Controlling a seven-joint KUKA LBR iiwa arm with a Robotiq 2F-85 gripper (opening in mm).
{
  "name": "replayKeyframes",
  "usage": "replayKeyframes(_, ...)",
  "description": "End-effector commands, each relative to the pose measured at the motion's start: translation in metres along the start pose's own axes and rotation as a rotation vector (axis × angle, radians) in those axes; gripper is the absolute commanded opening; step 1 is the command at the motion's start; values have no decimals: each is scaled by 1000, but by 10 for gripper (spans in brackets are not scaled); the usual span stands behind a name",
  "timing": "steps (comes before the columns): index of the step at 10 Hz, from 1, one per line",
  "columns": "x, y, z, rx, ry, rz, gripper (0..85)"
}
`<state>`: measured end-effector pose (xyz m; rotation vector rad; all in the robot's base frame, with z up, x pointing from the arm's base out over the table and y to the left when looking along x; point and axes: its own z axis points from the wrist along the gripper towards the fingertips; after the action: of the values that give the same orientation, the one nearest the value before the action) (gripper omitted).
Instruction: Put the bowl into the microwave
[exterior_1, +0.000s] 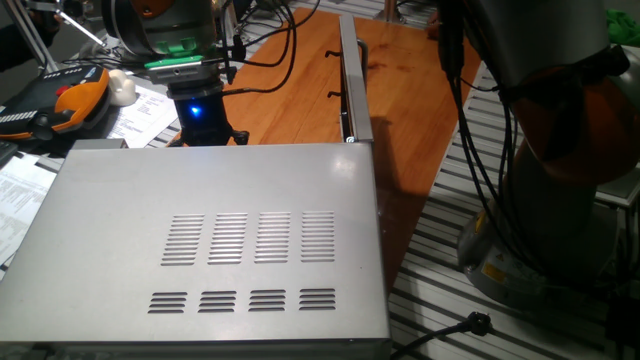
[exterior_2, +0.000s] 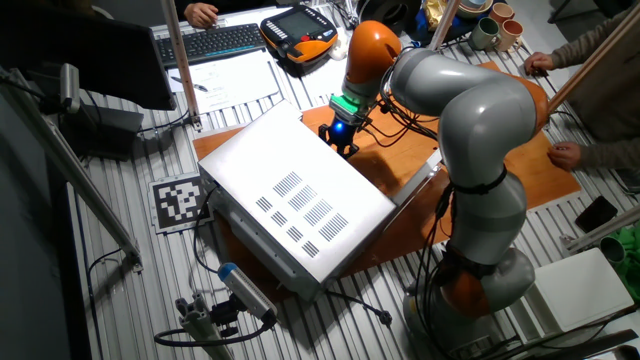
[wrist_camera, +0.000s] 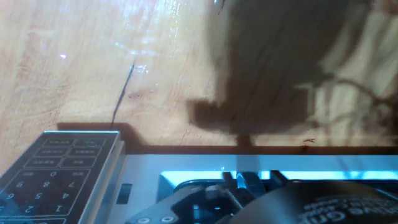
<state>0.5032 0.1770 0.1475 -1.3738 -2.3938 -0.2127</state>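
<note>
The microwave (exterior_1: 210, 240) is a silver-grey box with vent slots on its top, filling the near side of one fixed view. Its door (exterior_1: 349, 80) stands swung open, edge-on, out over the wooden board. My gripper (exterior_1: 208, 132) hangs low just in front of the microwave's open front, a blue light glowing on the hand. From the other fixed view the gripper (exterior_2: 343, 146) is at the microwave's (exterior_2: 290, 195) far front edge. The hand view shows the keypad (wrist_camera: 56, 165) and a blue-lit strip of the front. The bowl is hidden in every view. The jaws are too dark and covered to read.
A wooden board (exterior_1: 290, 90) lies under and ahead of the microwave. Cables trail across it beside the arm. A white lump (exterior_1: 121, 88), papers and an orange-black pendant (exterior_1: 70, 100) sit at the left. Mugs (exterior_2: 490, 30) stand at the far corner. People's hands rest at the table edge (exterior_2: 565, 155).
</note>
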Motion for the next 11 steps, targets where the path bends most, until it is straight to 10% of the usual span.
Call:
replayKeyframes(1,0,0,0,-4,-2,-6,0)
replayKeyframes(11,2,-3,9,-19,-9,-19,0)
